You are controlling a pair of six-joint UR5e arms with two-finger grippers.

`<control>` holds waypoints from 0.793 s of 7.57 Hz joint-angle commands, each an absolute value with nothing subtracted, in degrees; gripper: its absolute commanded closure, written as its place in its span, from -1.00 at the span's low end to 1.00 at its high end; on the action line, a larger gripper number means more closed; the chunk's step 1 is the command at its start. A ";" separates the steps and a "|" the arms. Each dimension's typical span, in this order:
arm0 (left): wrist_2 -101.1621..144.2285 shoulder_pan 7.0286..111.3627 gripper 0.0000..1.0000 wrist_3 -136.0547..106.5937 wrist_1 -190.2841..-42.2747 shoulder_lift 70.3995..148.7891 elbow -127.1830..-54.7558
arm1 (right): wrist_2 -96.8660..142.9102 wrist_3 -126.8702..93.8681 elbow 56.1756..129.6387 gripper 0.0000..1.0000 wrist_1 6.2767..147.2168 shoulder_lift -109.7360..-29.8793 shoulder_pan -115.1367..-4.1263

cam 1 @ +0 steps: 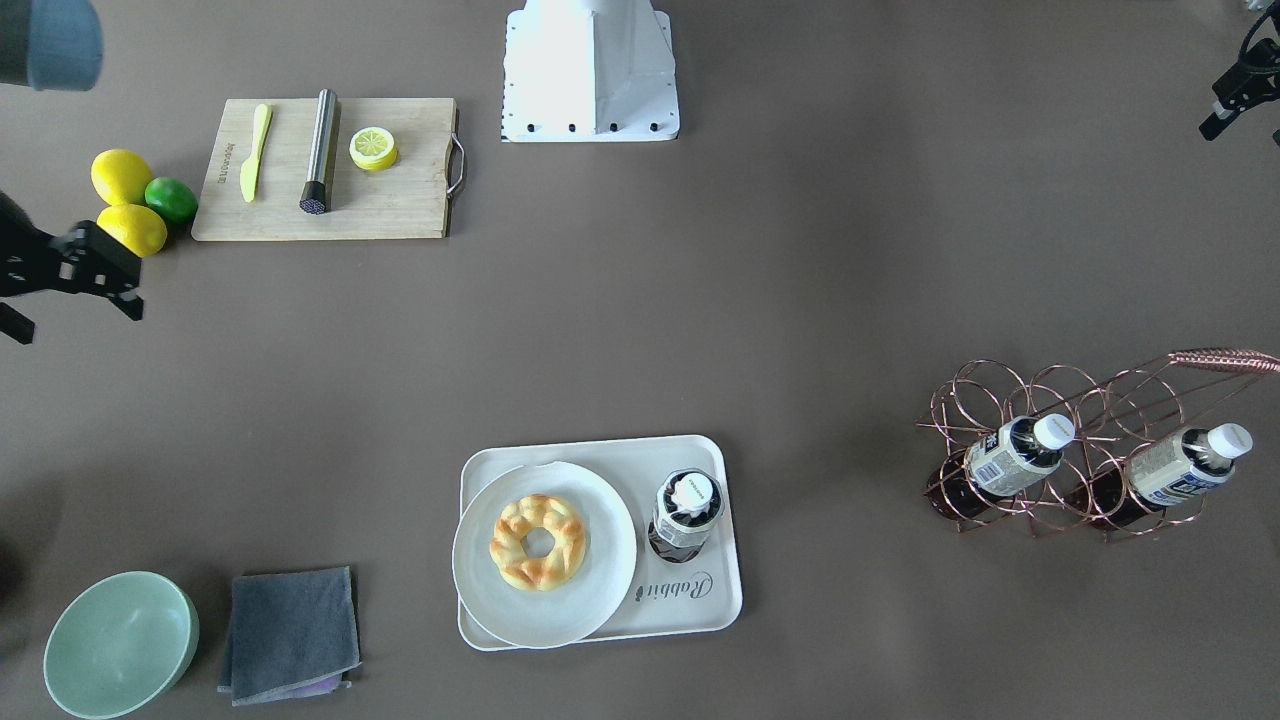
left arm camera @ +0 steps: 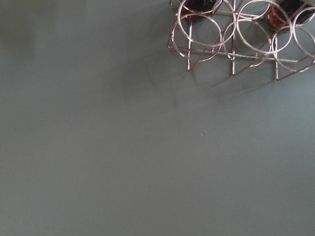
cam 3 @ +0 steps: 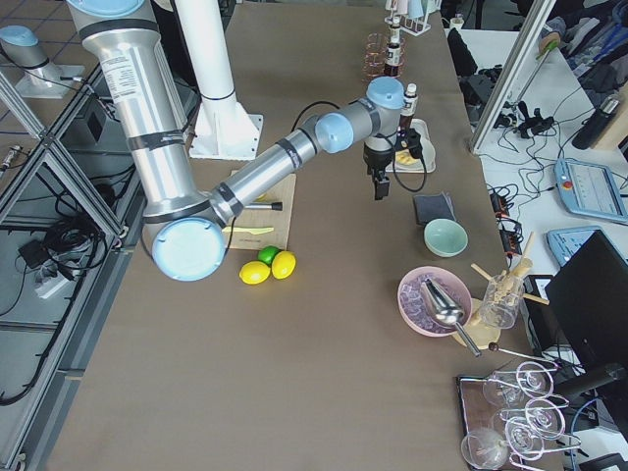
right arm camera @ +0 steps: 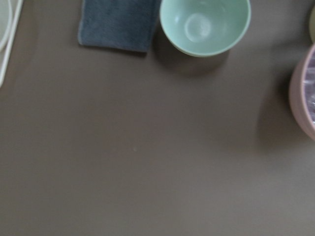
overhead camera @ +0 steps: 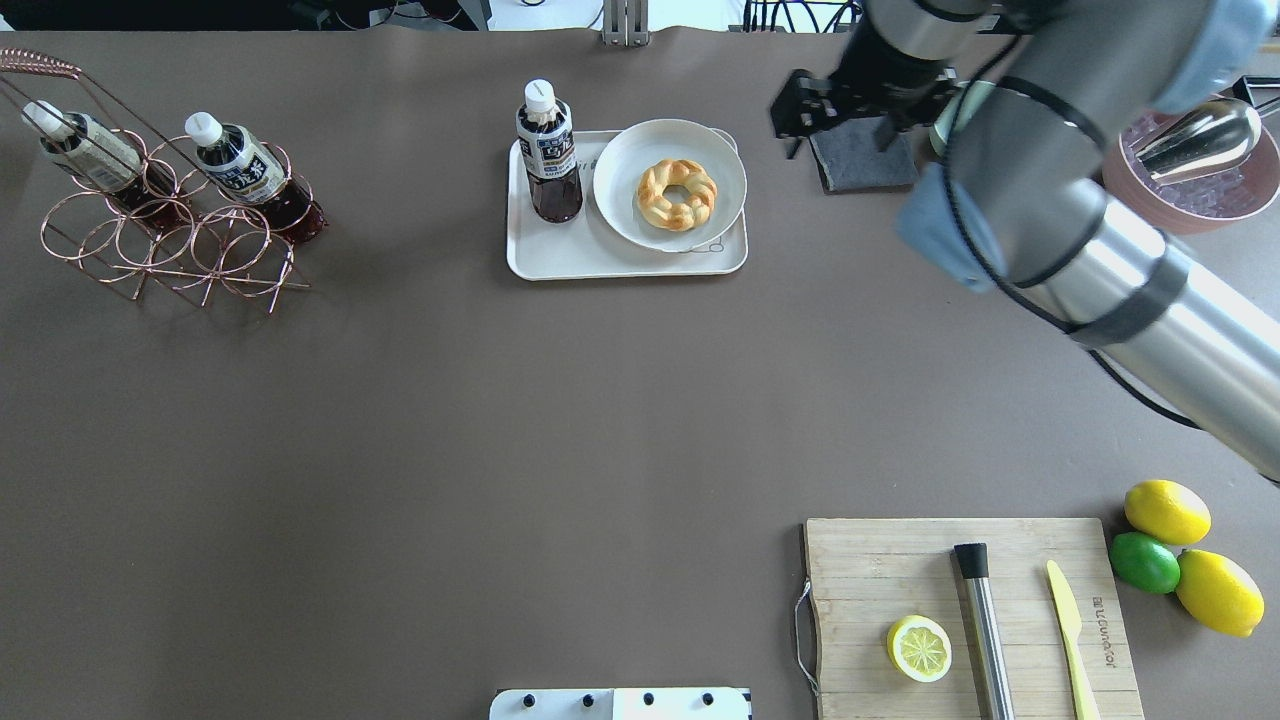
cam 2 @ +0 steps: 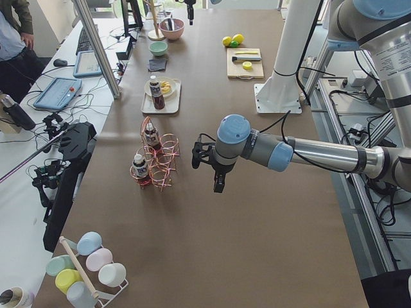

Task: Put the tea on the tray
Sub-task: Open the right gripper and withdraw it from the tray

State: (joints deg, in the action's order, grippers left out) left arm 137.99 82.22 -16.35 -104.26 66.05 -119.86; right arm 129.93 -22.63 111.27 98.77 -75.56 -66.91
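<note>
The surface [cam 1: 700, 330] offers open room across its middle. Near its far edge sits the tray [cam 1: 722, 592], carrying a plate [cam 1: 595, 590] with a braided bread ring [cam 1: 538, 541]. The tea [cam 1: 687, 515] stands upright on the tray just beside the plate. My right hand [cam 1: 75, 318], fingers spread and empty, hovers near the lemons [cam 1: 122, 175], well apart from the tea. My left hand [cam 1: 1240, 95] is open and empty too.

The tea bottle [cam 1: 687, 515] is standing upright on the tray [cam 1: 690, 605], white cap screwed on, dark brown liquid showing below its pale printed label. It is sitting toward one end, just beside the "Rabbit" script. The cream, round-cornered tray is lying flat on the bench [cam 1: 640, 330], raised rim facing up.
</note>
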 commanded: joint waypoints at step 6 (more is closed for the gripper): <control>133.00 83.85 -0.95 -12.74 -102.04 66.18 -117.77 | 129.99 23.44 100.82 -1.00 98.44 -98.52 -89.56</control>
